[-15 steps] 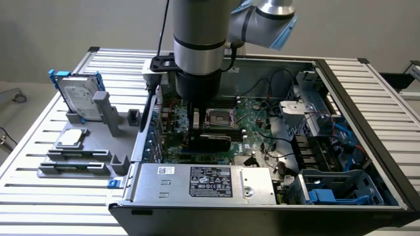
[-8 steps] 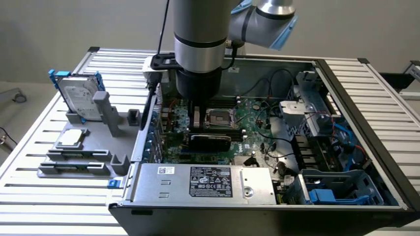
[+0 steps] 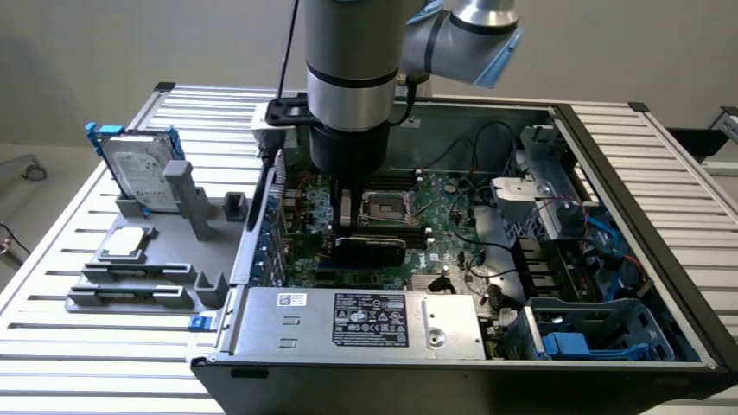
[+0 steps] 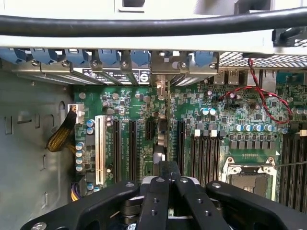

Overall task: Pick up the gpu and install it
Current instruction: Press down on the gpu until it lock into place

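My gripper [image 3: 349, 226] reaches down inside the open computer case [image 3: 623, 173], over the green motherboard [image 3: 444, 216]. It is shut above the gpu [image 3: 372, 251], whose black cover shows just below the fingers. In the wrist view the gpu [image 4: 161, 136] appears edge-on as a thin dark strip. That strip runs from my gripper [image 4: 163, 179] toward the rear bracket row [image 4: 160, 64]. The card stands upright among the black expansion slots [image 4: 132, 148], close to the board. I cannot tell whether its edge sits in a slot.
A grey fixture [image 3: 173, 259] at the exterior view's left holds the blue-framed hard drive [image 3: 138, 173] and the square CPU chip [image 3: 127, 244]. The power supply [image 3: 358, 320] lies along the case's near edge. The CPU socket [image 4: 249, 172], red-black wires [image 4: 268, 100] and a white slot [image 4: 100, 148] surround the card.
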Robot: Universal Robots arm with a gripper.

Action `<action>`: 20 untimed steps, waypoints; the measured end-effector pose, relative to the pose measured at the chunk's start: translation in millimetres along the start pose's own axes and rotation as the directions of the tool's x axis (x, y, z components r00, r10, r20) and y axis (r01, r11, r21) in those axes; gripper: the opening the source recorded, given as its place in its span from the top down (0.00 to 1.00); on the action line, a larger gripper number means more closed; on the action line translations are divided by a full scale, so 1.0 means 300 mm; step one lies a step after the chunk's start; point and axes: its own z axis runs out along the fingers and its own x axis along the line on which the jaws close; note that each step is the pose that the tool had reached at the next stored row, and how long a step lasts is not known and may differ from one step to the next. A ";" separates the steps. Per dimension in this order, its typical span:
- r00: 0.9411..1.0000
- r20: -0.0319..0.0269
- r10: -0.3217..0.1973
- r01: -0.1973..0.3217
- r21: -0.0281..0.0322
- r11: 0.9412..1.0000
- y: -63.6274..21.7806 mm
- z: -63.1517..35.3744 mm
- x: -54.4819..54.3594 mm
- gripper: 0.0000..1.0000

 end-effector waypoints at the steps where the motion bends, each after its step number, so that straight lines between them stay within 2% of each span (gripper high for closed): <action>1: 1.000 0.000 0.000 0.000 0.000 1.000 0.000 0.002 0.000 0.89; 20: 1.000 0.000 0.000 0.000 0.000 1.000 -0.001 0.022 -0.008 0.89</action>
